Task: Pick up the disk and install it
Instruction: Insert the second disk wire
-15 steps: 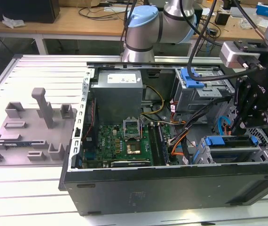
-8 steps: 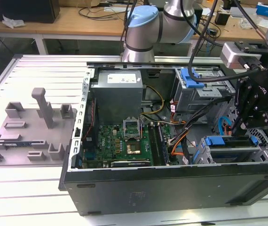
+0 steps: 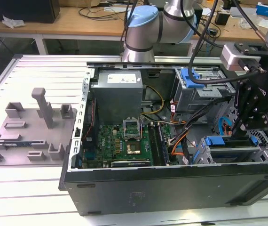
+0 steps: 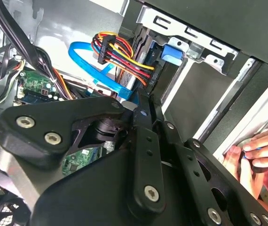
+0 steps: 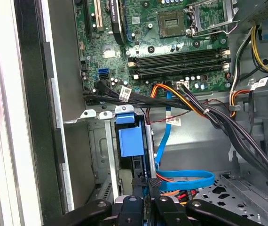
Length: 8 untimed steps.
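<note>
The disk (image 3: 230, 149), silver with a bright blue carrier, lies in the drive cage at the near corner of the open computer case (image 3: 171, 183), on the exterior view's right. Its blue carrier tab (image 5: 129, 141) stands between the cage's metal rails in the first wrist view and shows again in the second wrist view (image 4: 174, 52). My black gripper (image 3: 241, 128) hangs just above the disk. Its fingers are pressed together at the disk's rear edge (image 5: 151, 184) (image 4: 143, 106). I cannot tell whether the tips pinch any part of it.
A blue flat cable (image 5: 185, 176) and an orange-yellow wire bundle (image 4: 124, 54) run close beside the fingers. The motherboard (image 3: 124, 141) and grey power supply (image 3: 117, 94) fill the case's middle. A person's hand (image 4: 261, 150) rests outside the case wall. A grey fixture block (image 3: 35, 127) sits on the exterior view's left.
</note>
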### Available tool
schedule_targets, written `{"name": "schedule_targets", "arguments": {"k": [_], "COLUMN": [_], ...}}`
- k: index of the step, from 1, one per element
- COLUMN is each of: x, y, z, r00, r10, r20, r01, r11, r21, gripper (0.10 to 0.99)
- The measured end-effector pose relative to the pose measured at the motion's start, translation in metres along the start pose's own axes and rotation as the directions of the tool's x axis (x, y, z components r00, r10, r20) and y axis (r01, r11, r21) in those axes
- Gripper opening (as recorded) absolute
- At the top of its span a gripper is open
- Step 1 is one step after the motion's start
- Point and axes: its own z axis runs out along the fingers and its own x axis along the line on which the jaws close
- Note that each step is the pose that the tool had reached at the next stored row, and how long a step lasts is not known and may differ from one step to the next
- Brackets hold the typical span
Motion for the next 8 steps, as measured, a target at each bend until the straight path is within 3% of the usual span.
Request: {"name": "schedule_targets", "arguments": {"k": [8], "x": [-0.0004], "y": [-0.0008], "z": [0.0041], "r00": [1.0000], "r10": [-0.004], "r20": [0.0000], "r01": [0.004], "r11": [1.0000], "r21": [0.000], "gripper": [0.161]}}
